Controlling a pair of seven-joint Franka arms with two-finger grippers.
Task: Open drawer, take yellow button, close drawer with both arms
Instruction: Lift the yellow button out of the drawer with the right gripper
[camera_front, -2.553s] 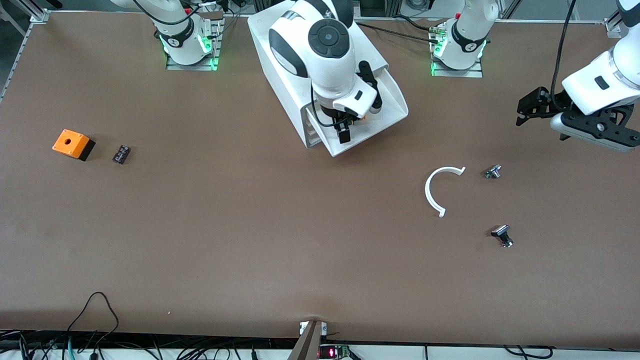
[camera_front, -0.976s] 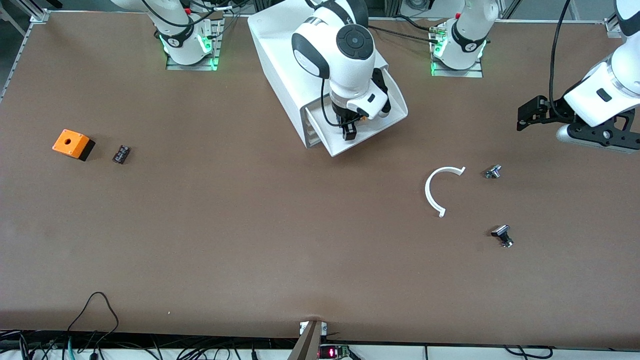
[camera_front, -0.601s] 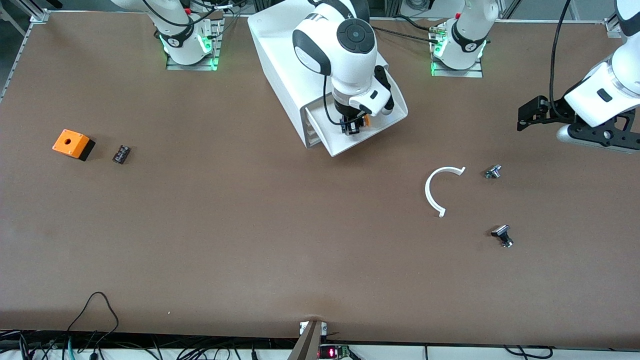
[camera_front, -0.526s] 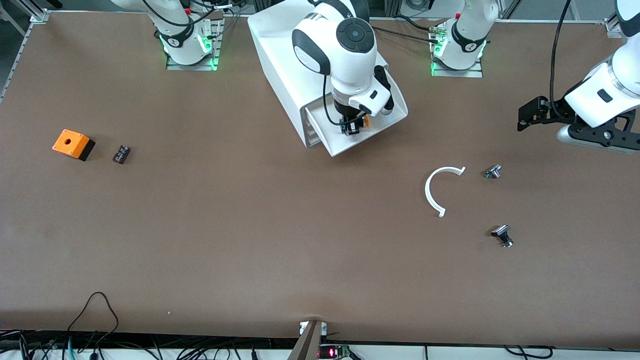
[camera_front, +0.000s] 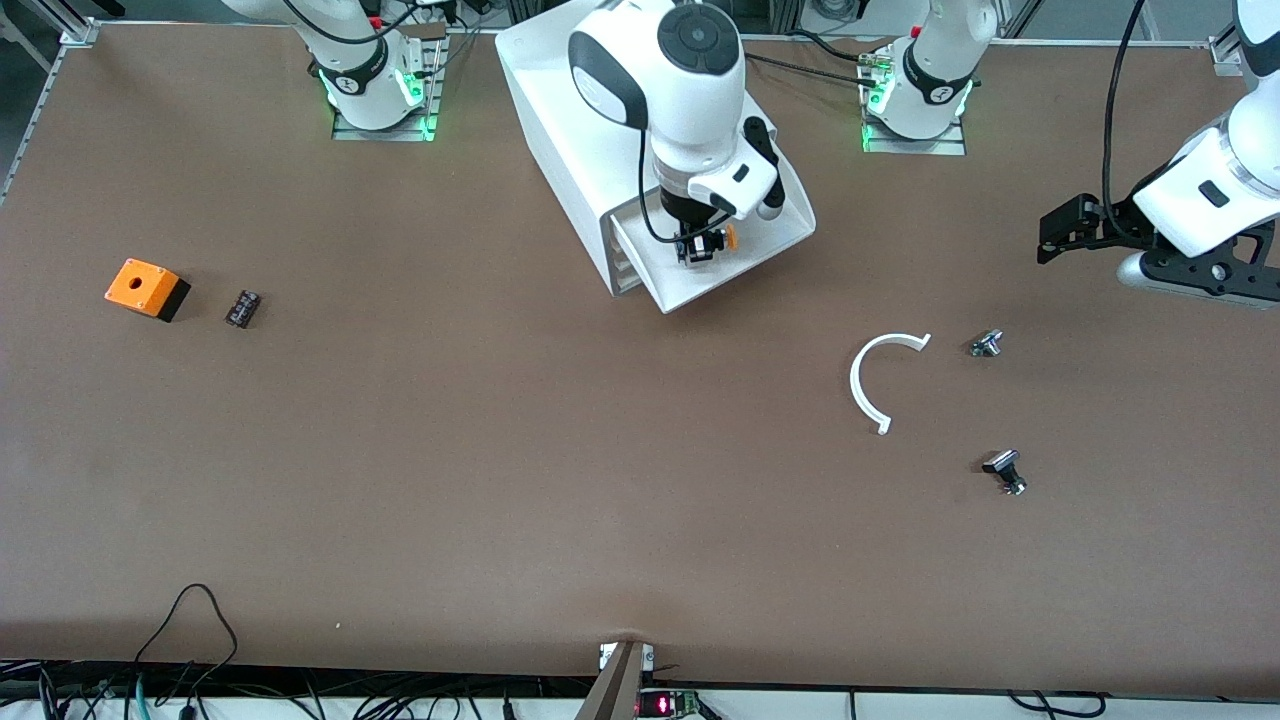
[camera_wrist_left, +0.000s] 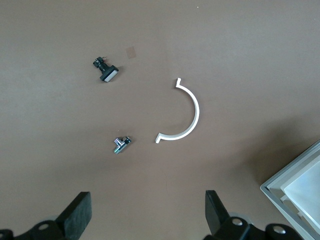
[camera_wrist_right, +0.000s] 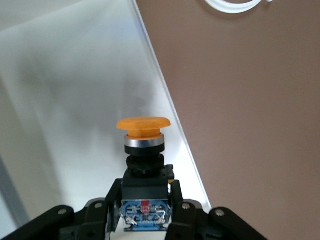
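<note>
Wide bare brown table (camera_front: 560, 480) toward the front camera; clutter only at the ends: orange box (camera_front: 146, 287) and small black part (camera_front: 242, 307) toward the right arm's end, white half-ring (camera_front: 872, 380) and two knobs (camera_front: 987, 343) (camera_front: 1005, 471) toward the left arm's end. Top drawer (camera_front: 745, 262) pulled out of white cabinet (camera_front: 560, 110), its rim close beside the held part in right wrist view. Right gripper (camera_front: 697, 247) over the open drawer, clamped on the black-and-blue body of button (camera_wrist_right: 143, 150), orange cap pointing away from the fingers (camera_wrist_right: 111, 200), button lifted off the drawer floor. Left gripper (camera_front: 1050, 228) waiting over bare table at the left arm's end, jaws spread wide, holding nothing. Versus half a second ago: right wrist raised slightly, button now up with it; left arm barely shifted
</note>
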